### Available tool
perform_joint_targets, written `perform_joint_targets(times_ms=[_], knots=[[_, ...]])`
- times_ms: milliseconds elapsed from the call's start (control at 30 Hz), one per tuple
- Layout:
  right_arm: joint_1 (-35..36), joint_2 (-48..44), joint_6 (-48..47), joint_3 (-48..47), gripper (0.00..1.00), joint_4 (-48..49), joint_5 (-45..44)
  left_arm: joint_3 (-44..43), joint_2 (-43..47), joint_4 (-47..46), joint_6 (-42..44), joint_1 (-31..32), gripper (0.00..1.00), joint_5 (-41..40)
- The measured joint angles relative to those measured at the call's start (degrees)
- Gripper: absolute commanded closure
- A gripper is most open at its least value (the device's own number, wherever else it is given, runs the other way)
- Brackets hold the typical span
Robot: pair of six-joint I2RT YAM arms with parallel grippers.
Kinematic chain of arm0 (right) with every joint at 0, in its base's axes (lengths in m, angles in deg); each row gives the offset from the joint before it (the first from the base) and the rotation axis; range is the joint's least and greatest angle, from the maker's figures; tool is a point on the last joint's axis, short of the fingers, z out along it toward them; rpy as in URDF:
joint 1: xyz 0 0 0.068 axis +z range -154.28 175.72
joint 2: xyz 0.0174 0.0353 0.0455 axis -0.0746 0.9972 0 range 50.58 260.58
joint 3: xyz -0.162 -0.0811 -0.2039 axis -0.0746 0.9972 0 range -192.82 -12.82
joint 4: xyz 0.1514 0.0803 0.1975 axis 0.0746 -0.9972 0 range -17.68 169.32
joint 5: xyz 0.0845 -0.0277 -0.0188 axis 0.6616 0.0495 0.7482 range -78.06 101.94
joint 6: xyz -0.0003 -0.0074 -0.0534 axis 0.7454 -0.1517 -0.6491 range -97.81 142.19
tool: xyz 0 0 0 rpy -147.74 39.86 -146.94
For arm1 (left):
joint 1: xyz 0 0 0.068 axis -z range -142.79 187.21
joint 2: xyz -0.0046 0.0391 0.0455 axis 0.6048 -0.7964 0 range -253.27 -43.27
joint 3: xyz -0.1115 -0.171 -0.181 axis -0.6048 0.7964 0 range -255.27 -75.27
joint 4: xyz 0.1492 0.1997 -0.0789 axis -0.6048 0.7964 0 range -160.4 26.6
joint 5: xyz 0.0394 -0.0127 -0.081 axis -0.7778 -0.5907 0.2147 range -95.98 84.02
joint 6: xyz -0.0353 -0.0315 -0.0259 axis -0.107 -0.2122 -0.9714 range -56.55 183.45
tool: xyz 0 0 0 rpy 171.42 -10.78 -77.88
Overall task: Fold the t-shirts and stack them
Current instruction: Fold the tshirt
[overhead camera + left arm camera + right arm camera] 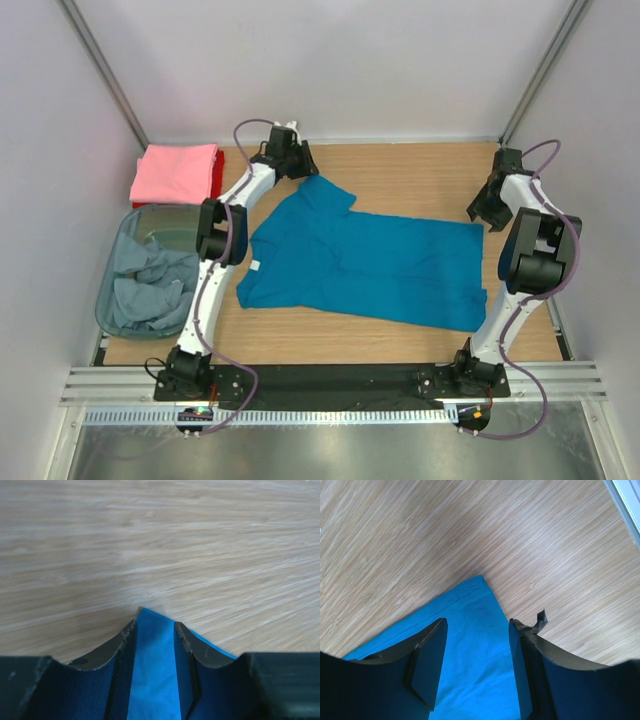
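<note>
A light wooden table with pale walls on three sides fills the scene. In the middle of it lies the teal blue short-sleeved t-shirt, spread flat. Its collar end is toward the left and its hem toward the right, and one sleeve points to the far left.

At the left edge stands the translucent grey-blue plastic bin. Inside it are the crumpled pale grey-blue t-shirts. Just behind the bin, in the far left corner, the folded pink t-shirt lies on top of the red t-shirt. Only a narrow red edge shows on the right side of the pink one.

The left gripper is at the far sleeve tip of the teal shirt. In the left wrist view, its fingers stand at a narrow distance, with the pointed corner of the teal cloth between them. I cannot tell whether they really pinch it.

The right gripper is at the far right corner of the teal shirt. In the right wrist view, its fingers are wide apart above the hem corner, which lies flat on the wood.
</note>
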Motion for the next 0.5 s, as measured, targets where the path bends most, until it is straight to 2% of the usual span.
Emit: perform_joint_targets(times_ms=[200,433,500], knots=[[-0.7,0.0,0.0,0.0,0.41,-0.1,0.0,-1.2,-0.5,1.3,0.8,0.9,0.66,-2.5],[-1.0,0.0,0.3,0.0,0.4,-0.1,-0.5,-1.8,-0.8,3.0,1.4,1.1,0.98,-3.9],[-1.0,0.0,0.2,0.0,0.4,-0.1,-0.4,-1.9,-0.8,3.1,1.4,1.2,1.0,-4.0]])
